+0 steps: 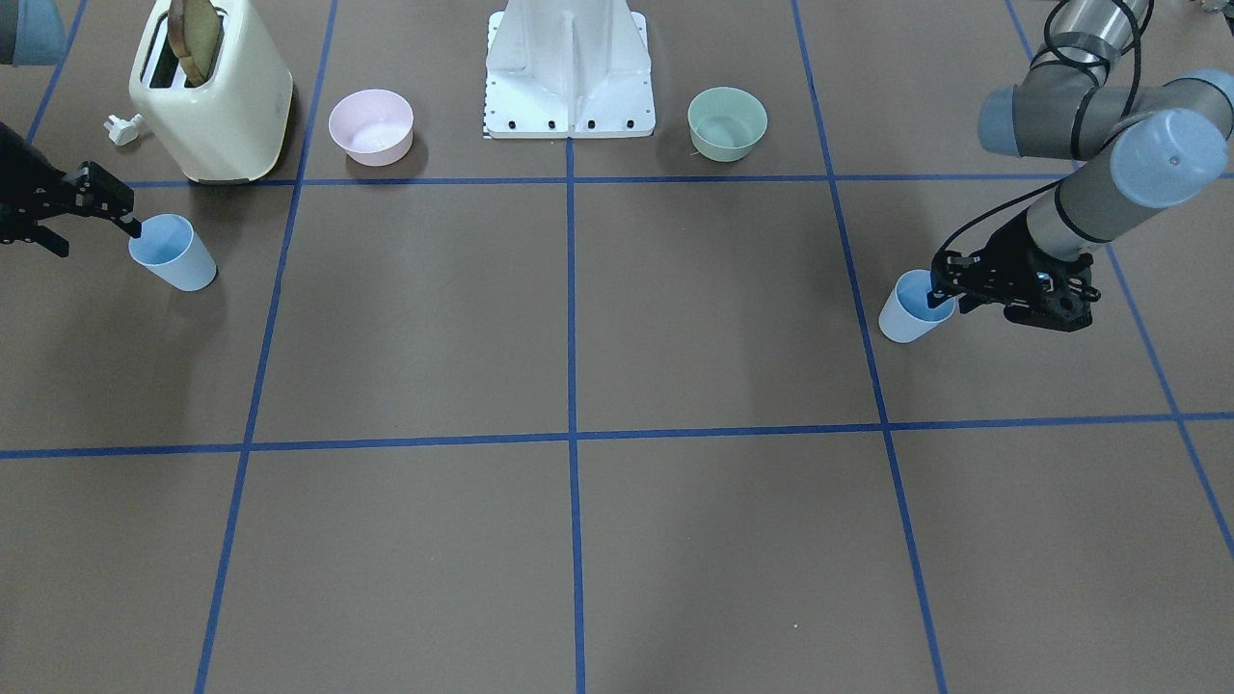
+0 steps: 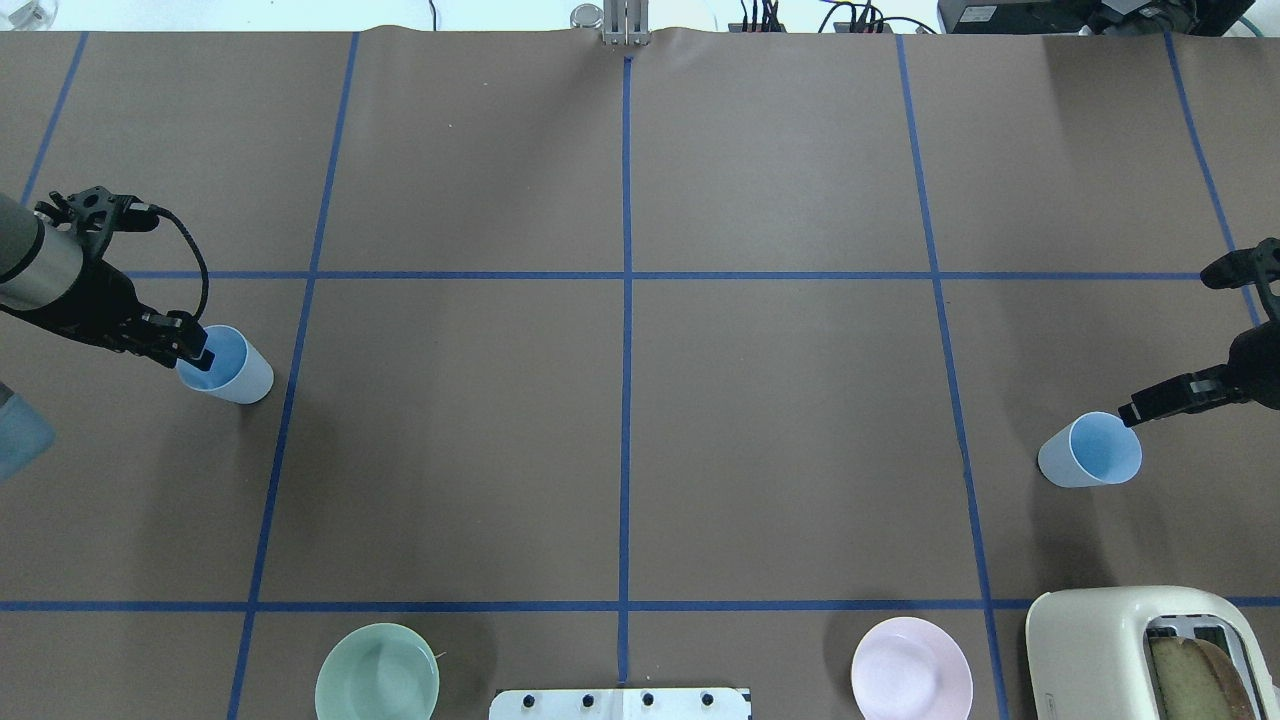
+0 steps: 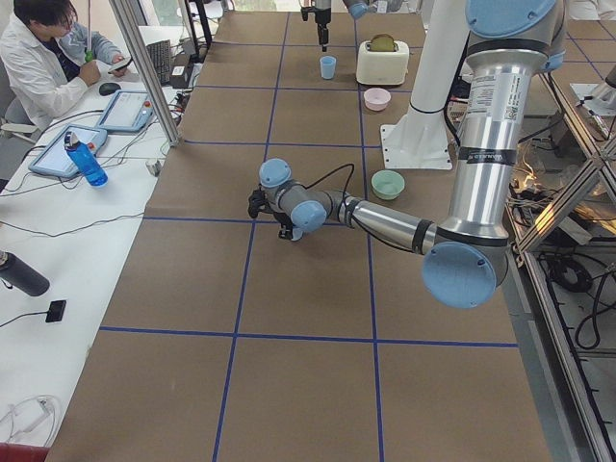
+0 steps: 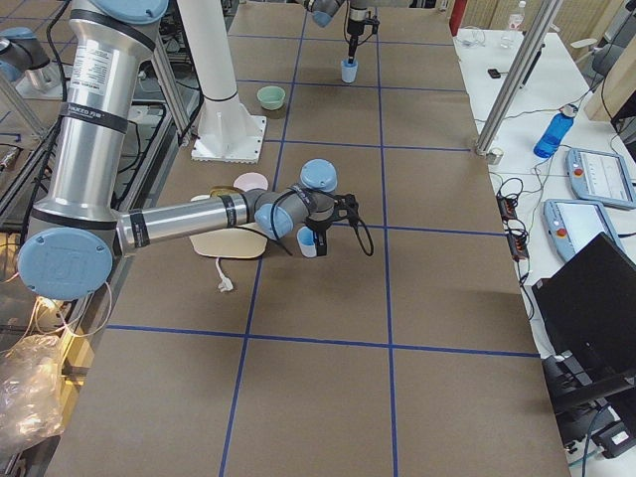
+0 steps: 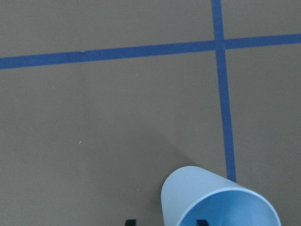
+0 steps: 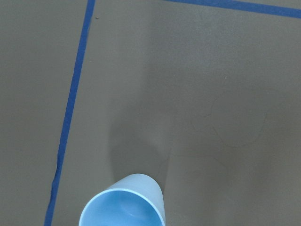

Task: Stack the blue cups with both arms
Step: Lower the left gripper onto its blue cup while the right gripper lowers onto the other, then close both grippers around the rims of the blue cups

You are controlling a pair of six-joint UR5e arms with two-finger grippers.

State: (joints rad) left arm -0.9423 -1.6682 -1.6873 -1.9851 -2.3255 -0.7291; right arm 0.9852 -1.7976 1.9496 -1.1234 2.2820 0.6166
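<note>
Step in hand: we judge this to be the pick-up. Each arm is at its own cup and nothing is lifted or stacked.
Left gripper (image 2: pixel 198 352): parted. In the left wrist view one of its fingertips (image 5: pixel 202 222) sits inside the left blue cup (image 2: pixel 235 372) and the other outside, with the cup wall between them and not pinched.
Right gripper (image 1: pixel 96 236): its jaws look spread in the front view and hold nothing. One tip is at the near rim of the right blue cup (image 1: pixel 178 255), which stands just ahead of and below the tool.
Cups: both are upright on the table, well apart from each other.
Next move: we would close the left jaws on the wall. The right must first settle astride its rim, then close. After that, lift both, bring them together and lower one cup squarely into the other.
</note>
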